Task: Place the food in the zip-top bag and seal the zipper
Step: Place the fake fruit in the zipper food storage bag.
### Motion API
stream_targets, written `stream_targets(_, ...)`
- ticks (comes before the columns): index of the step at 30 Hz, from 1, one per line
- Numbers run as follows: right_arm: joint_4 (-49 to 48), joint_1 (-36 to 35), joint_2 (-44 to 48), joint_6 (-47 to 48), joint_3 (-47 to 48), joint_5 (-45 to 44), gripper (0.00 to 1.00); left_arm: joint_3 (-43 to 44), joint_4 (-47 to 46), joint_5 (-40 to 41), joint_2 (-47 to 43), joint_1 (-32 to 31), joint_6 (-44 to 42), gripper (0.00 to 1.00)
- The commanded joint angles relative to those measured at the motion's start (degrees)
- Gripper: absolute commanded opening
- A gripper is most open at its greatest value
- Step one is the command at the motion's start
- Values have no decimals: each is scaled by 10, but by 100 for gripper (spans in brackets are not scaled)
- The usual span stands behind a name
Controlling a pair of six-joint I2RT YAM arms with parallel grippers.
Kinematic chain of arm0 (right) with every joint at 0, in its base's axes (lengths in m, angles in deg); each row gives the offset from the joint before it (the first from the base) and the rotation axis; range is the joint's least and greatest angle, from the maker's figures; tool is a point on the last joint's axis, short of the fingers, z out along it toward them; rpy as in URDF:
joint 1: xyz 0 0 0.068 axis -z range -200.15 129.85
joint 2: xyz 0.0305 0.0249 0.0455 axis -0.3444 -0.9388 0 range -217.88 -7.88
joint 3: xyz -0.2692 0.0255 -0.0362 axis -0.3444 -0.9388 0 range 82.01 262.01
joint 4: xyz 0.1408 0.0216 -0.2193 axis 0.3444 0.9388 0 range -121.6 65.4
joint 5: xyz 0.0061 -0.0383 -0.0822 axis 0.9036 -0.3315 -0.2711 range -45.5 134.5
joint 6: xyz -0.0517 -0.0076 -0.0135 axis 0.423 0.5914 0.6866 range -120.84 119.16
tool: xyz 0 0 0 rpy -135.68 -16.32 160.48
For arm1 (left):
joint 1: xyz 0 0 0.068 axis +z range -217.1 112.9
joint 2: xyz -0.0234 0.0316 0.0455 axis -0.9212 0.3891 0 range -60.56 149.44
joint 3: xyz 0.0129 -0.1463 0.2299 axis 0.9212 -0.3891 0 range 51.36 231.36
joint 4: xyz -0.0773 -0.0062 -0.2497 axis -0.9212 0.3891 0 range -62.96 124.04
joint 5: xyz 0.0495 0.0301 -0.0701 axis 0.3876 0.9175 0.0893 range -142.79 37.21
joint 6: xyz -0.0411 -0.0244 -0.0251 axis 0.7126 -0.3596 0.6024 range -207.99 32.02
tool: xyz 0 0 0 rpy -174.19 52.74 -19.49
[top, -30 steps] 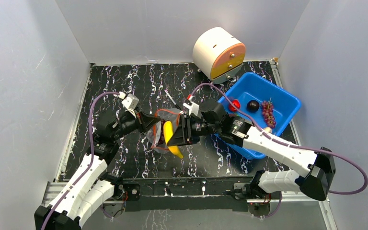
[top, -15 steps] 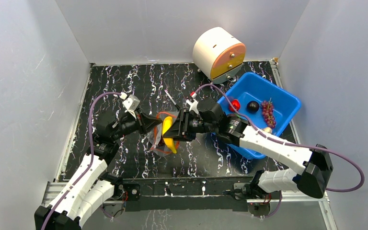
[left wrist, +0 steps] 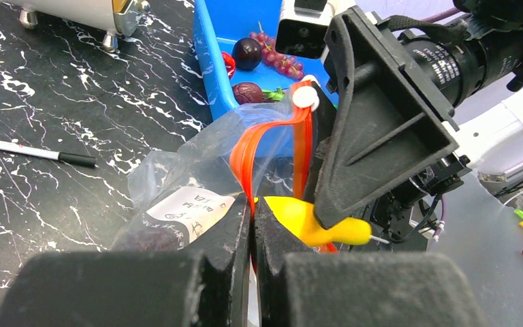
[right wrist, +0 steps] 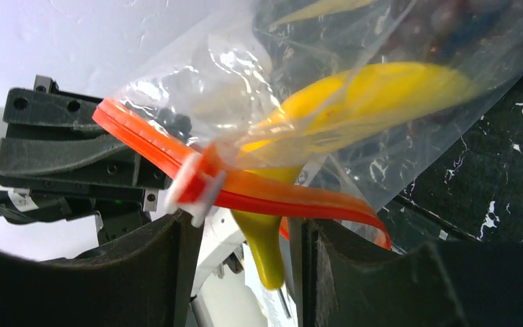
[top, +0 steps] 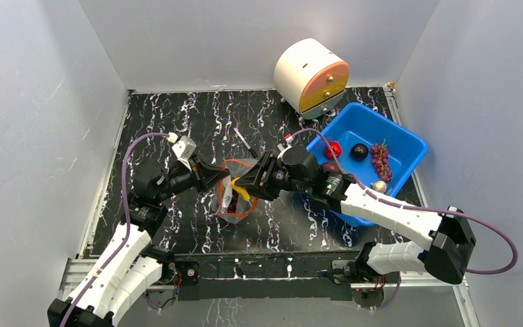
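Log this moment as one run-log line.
left end effector shut on zip-top bag | right end effector open | banana tip outside | zipper unsealed

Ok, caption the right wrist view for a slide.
Banana mostly inside the zip-top bag, stem poking out past the orange zipper.

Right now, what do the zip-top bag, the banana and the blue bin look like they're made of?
Zip-top bag: thin clear plastic film, glossy; it crinkles and glints.
Banana: probably moulded plastic or rubber; smooth and evenly yellow.
Blue bin: seemingly rigid plastic; uniform colour, slight sheen on its walls.
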Motion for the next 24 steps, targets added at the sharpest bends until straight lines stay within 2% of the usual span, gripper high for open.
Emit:
stream_targets(1,-62,1,17,-40,-4,-55,44,5,-24,-12,-15,-3,0,0)
stream_targets(5,-59,1,7,-35,5,-70,39,5,-25,-13,-17,-3,2,0)
stream_targets(12,-63,1,3,-36,10,-88,39,7,-23,-14,-15,-3,4,0)
stream_targets(18,-29,1,6,14,32,-101,42,13,0,12,-17,-3,-8,0)
stream_targets(24,-8,1,18,105,73,-87,46,18,23,51,-22,-3,-25,0)
